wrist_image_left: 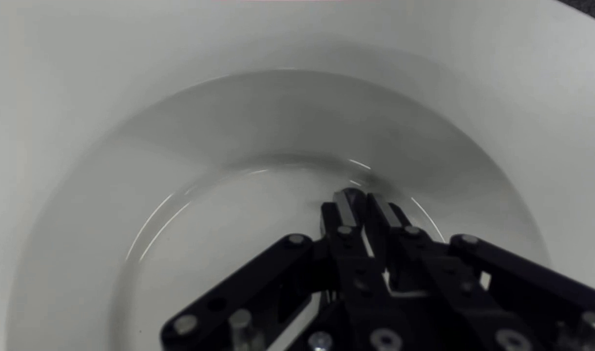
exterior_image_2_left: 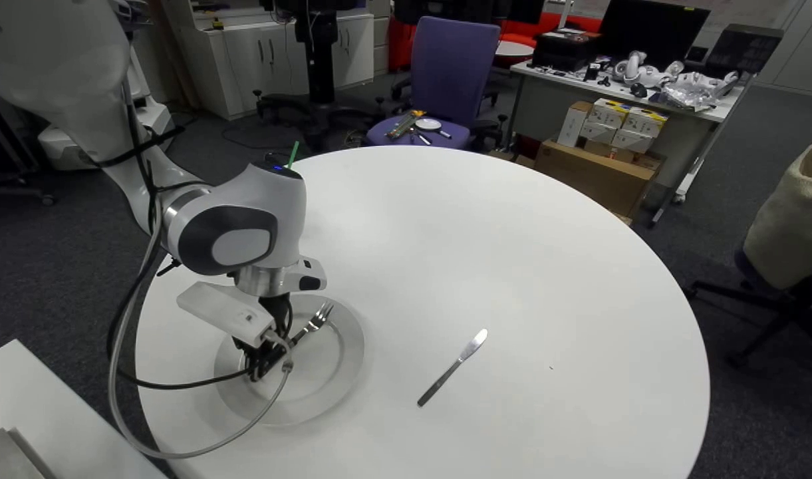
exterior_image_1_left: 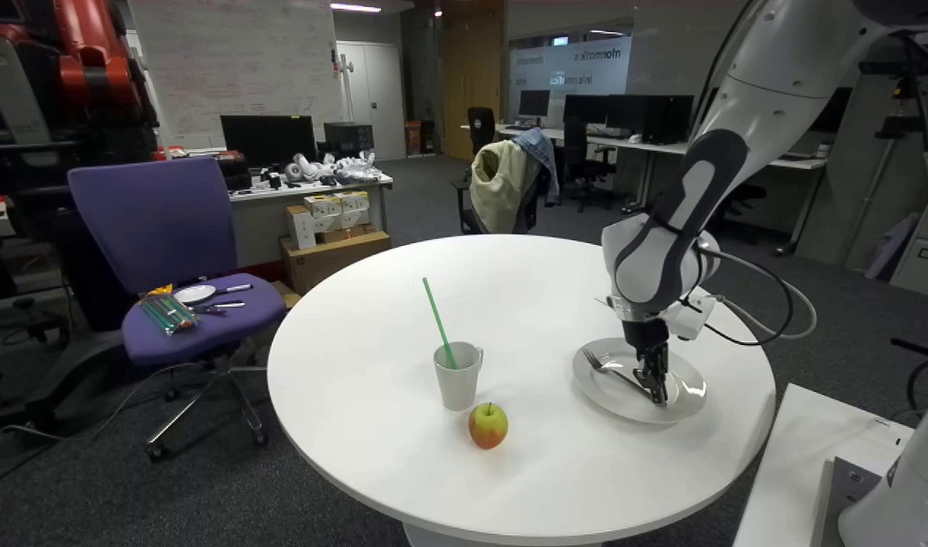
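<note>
We see the tool [wrist_image_left: 358, 200] low over the white plate [exterior_image_1_left: 600, 391], its 2 jaws close together around the fork's handle, not yet gripping it. In the wrist view the dark, rounded handle end pokes out between the jaw tips, just right of the frame's centre. We find the fork within the plate's outline in both exterior views; in an exterior view, the fork [exterior_image_1_left: 612, 373] points its tines toward the upper left of the frame. We cannot tell whether its handle touches the plate.

The plate stands on the round white worktop [exterior_image_1_left: 372, 304], at the lower right of the frame in that view. Further left, below the frame's centre, we see an upright mug [exterior_image_1_left: 460, 387] with 1 green straw [exterior_image_1_left: 437, 315] leaning out of it toward the upper left. 1 apple [exterior_image_1_left: 488, 427], green and red, sits just beside the mug, lower in the frame.

In an exterior view we also see 1 knife [exterior_image_2_left: 452, 368] on the worktop, below the frame's centre, apart from the plate; its blade points to the upper right. At the left of the frame in an exterior view, a purple chair [exterior_image_1_left: 156, 220] carries a clear packet [exterior_image_1_left: 167, 313] on its seat.
</note>
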Robot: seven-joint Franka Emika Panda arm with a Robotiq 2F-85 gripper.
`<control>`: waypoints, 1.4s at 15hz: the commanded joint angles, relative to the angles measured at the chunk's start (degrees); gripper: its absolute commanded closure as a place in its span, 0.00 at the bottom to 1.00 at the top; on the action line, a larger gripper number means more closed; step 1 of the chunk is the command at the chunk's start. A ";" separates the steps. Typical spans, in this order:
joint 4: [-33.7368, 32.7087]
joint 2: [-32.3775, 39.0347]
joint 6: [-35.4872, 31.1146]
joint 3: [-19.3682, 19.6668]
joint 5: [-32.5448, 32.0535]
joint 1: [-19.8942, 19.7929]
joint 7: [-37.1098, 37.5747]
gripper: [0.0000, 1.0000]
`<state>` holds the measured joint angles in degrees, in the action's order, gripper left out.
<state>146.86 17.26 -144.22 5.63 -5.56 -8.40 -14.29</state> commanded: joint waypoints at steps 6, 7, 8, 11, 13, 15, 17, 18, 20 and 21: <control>0.47 -1.30 2.00 0.56 -0.76 -0.66 -1.31 0.81; 0.49 -1.32 2.00 0.58 -0.80 -0.65 -1.31 0.78; 0.67 -1.52 1.95 0.61 -1.00 -0.56 -1.29 0.55; 2.49 -3.38 0.66 0.37 -1.83 -0.28 -1.75 0.46; 4.50 -5.45 -0.50 0.22 -2.30 -0.14 -2.14 0.31; 6.90 -8.43 -1.45 0.27 -2.96 0.01 -3.02 0.18; 8.55 -11.19 -1.51 0.43 -3.28 -0.12 -3.98 0.16; 9.07 -12.34 -1.43 0.62 -3.35 -0.24 -4.31 0.13; 9.16 -13.89 -0.89 1.22 -3.29 -0.53 -4.25 0.19; 8.76 -14.12 -0.37 1.52 -3.10 -0.76 -4.34 0.18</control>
<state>153.37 7.89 -144.81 5.99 -7.78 -8.28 -17.05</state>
